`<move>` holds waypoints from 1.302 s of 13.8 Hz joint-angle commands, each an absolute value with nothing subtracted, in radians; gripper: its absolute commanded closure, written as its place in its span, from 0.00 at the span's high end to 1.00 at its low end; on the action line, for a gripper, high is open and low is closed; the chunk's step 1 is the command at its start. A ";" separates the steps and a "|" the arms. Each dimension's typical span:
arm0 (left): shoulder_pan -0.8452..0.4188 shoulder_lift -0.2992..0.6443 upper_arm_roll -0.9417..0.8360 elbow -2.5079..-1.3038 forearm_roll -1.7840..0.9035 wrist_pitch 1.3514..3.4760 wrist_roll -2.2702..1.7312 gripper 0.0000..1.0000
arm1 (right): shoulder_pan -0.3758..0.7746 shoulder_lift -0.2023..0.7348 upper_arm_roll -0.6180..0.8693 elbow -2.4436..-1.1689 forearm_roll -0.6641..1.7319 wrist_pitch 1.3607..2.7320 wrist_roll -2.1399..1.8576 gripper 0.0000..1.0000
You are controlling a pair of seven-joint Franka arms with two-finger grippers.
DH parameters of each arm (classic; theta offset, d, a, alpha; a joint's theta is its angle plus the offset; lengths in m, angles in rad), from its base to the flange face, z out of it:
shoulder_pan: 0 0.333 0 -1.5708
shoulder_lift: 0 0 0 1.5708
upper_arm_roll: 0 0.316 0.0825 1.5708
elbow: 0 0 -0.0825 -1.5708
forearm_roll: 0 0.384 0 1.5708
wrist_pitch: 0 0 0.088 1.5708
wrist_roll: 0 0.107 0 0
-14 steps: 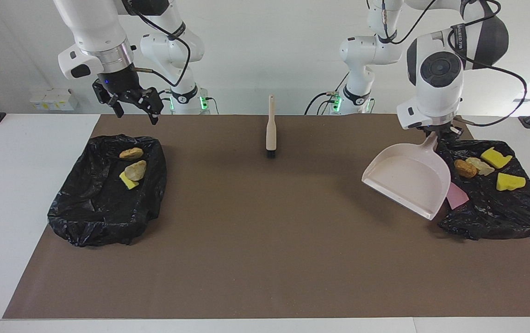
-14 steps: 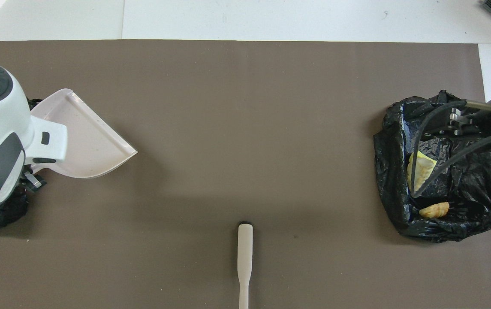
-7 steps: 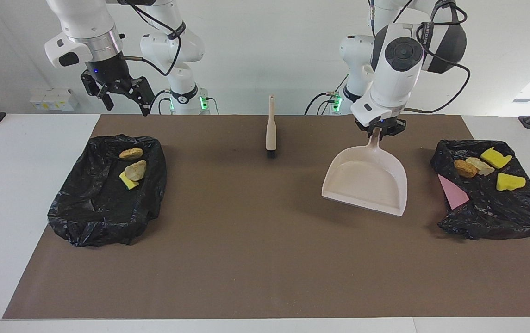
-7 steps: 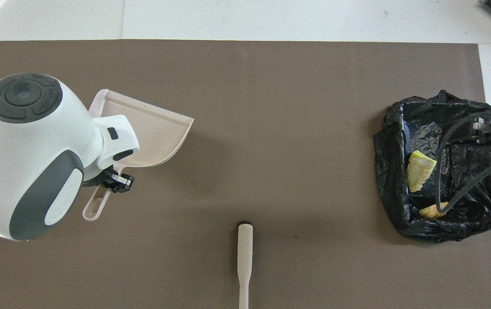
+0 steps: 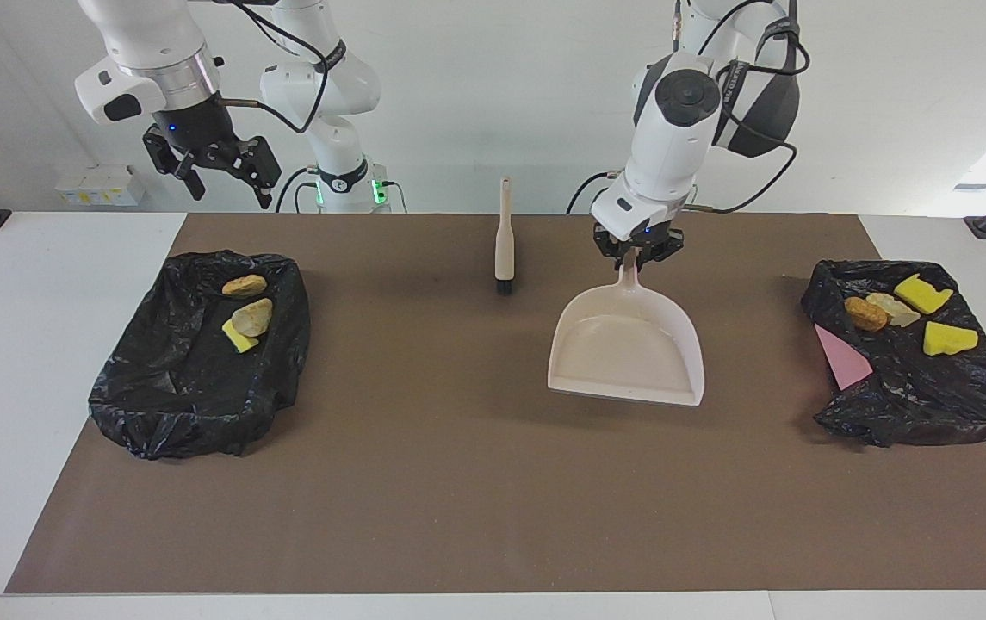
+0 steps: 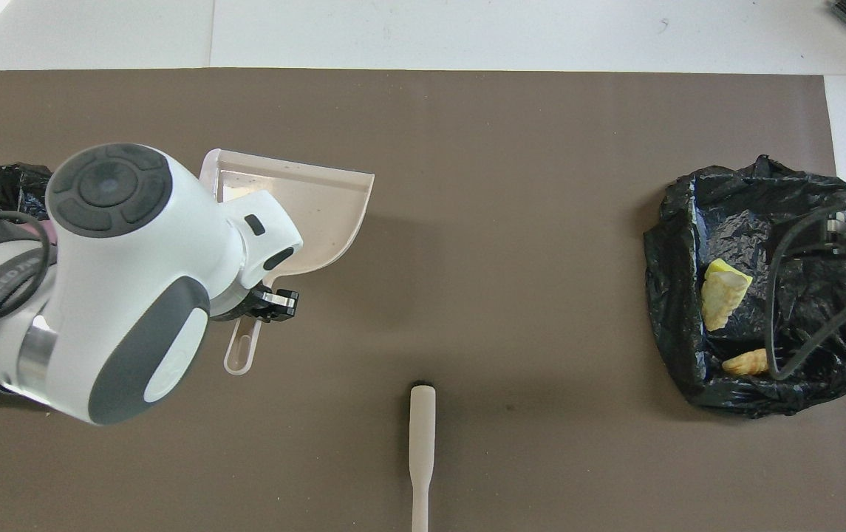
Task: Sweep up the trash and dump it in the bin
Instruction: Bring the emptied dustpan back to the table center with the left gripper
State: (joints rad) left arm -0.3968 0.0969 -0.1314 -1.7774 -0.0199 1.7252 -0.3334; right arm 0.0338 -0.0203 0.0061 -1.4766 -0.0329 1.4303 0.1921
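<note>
The left gripper, right of centre in the facing view, clenches the dustpan handle above the brown mat. The trash lies on black bags at both frame edges. The right gripper, upper left, hangs released above the other bag.
</note>
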 commanded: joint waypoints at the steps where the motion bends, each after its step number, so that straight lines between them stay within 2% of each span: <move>1: -0.458 0.251 -0.118 -1.649 -0.069 1.744 -0.418 0.00 | 0.038 -0.028 0.000 -1.488 -0.012 1.430 0.163 1.00; 3: -0.483 0.304 -0.120 -1.623 -0.077 1.810 -0.504 0.00 | 0.031 -0.028 -0.002 -1.486 0.005 1.430 0.163 1.00; 7: -0.529 0.339 -0.120 -1.644 -0.089 1.948 -0.529 0.00 | 0.025 -0.034 -0.003 -1.494 -0.002 1.430 0.164 1.00; 10: -0.563 0.423 -0.123 -1.646 -0.098 2.061 -0.566 0.00 | 0.025 -0.034 -0.003 -1.496 0.000 1.427 0.169 1.00; 12: -0.580 0.425 -0.123 -1.648 -0.091 2.053 -0.577 0.00 | 0.025 -0.034 -0.002 -1.496 0.002 1.430 0.173 1.00; 13: -0.575 0.423 -0.123 -1.647 -0.089 2.049 -0.577 0.37 | 0.025 -0.034 -0.002 -1.494 0.002 1.430 0.173 1.00; 14: -0.581 0.411 -0.120 -1.647 -0.087 2.030 -0.580 0.65 | 0.025 -0.034 -0.002 -1.494 0.002 1.430 0.173 1.00; 15: -0.581 0.397 -0.117 -1.647 -0.086 2.004 -0.584 1.00 | 0.025 -0.034 -0.002 -1.494 0.002 1.430 0.173 1.00; 18: -0.542 0.330 -0.085 -1.649 -0.086 1.935 -0.583 1.00 | 0.025 -0.034 -0.002 -1.494 0.002 1.430 0.175 1.00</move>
